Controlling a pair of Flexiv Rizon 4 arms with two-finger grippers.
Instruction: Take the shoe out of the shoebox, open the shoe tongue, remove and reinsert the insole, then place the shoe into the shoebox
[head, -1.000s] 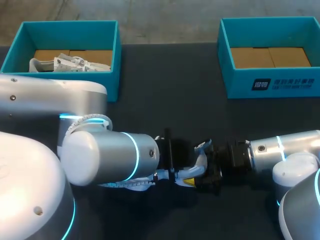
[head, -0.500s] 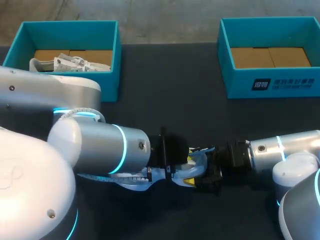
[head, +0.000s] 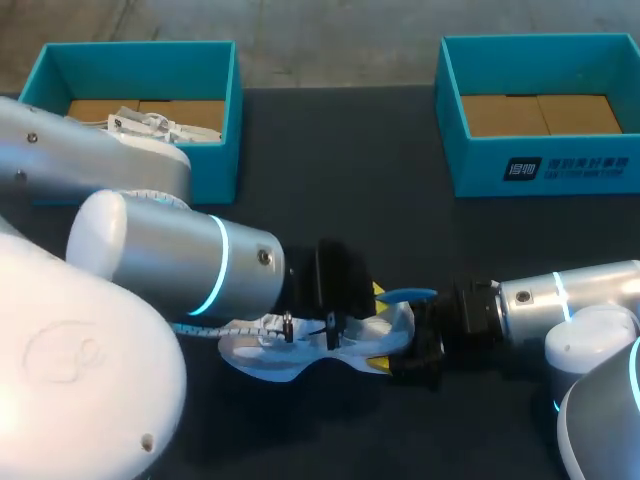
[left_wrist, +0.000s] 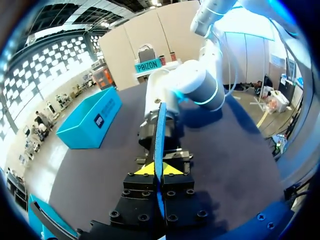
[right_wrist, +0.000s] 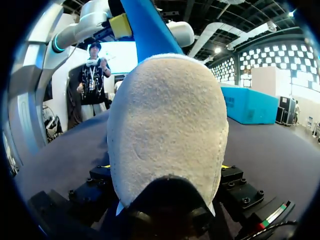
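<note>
The left gripper (left_wrist: 159, 170) is pinched narrow on the blue insole (left_wrist: 160, 135), which stands on edge between its yellow tips. Since a second ago this arm has drawn back leftward, baring more of the white shoe (head: 300, 352) between the two arms. The right gripper (head: 408, 350) clamps the shoe's end. The right box (head: 540, 165) bears dark print on its side. The left box (head: 222, 150) holds a second shoe (head: 150, 125).

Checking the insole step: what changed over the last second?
The left gripper, shut on the blue insole, drew back toward my left. This lifted the insole's end out of the shoe and uncovered more of the shoe. The right gripper stayed clamped on the shoe. The left shoebox and right shoebox stayed put.
</note>
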